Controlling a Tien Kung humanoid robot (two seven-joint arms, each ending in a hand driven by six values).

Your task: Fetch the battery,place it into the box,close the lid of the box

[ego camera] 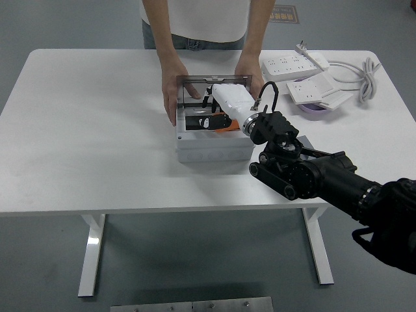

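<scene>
Box point(214, 148) sits mid-table, grey-white, its lid point(214, 79) raised at the far side. Person's hands brace it — one point(171, 99) on the left wall, the other point(249, 70) at the far right corner. Battery point(207, 123), orange, lies inside the open box, long axis roughly left-right. Right hand point(233, 104), white-shelled, reaches over the box's right half, above the battery; whether its fingers are apart or clamped on the battery I cannot tell. Judged step: placing, near done. Next move — clear the hand, then swing the lid toward the near side. Left arm unseen.
</scene>
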